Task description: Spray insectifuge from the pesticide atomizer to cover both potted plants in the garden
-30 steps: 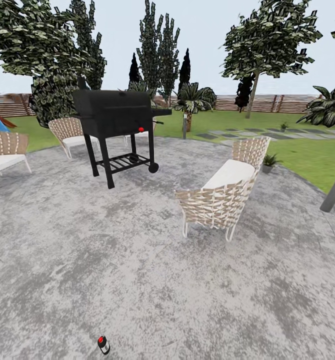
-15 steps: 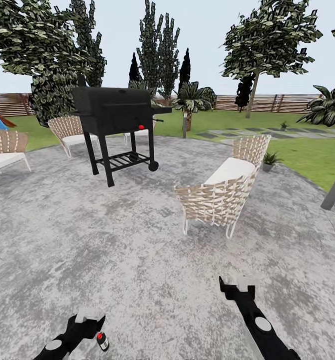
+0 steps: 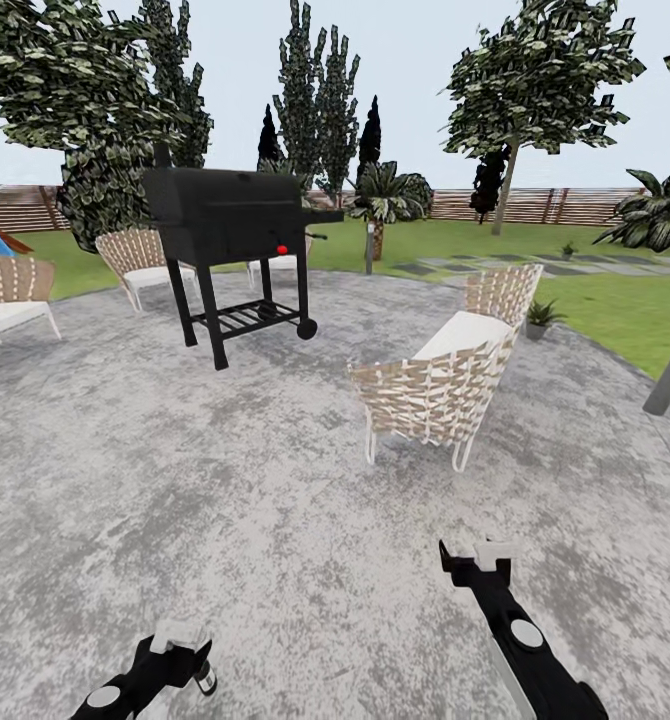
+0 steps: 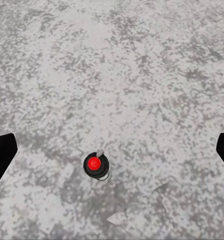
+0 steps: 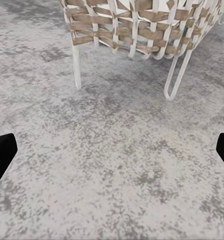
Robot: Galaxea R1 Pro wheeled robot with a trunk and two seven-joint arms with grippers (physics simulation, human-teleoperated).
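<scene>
atomizer: small dark bottle with red nozzle top and pale label (image 4: 96, 165), standing upright on the mottled grey paved patio (image 3: 275, 480); in the head view the bottle (image 3: 205, 677) sits at the lower edge, just beside the left gripper tip and partly hidden by it; contact cannot be told
left gripper: black two-finger claw with pale tips (image 3: 180, 645), low over the paving; in the left wrist view the black fingers (image 4: 1, 155) stand far apart at both edges of the picture, jaws released, the bottle between them and below; nothing grasped
right gripper: black two-finger claw with pale tips (image 3: 475, 560), held above bare paving; in the right wrist view the black fingers (image 5: 0, 152) are spread wide, released, nothing between them
chair, near: woven tan-and-white wicker armchair with white cushion and white wire legs (image 3: 445, 385), ahead of the right gripper on the patio; its legs and lower weave show in the right wrist view (image 5: 137, 30)
grill: black barrel grill on a wheeled black stand with a red knob (image 3: 235, 235), at the far left part of the patio
potted plant: small green rosette in a grey pot (image 3: 540, 320), at the patio rim beyond the near chair, well apart from both grippers
surround: green lawn (image 3: 615, 310); brown slatted wooden fence (image 3: 535, 205); flat grey stepping stones (image 3: 495, 268); tall trees (image 3: 535, 80)
</scene>
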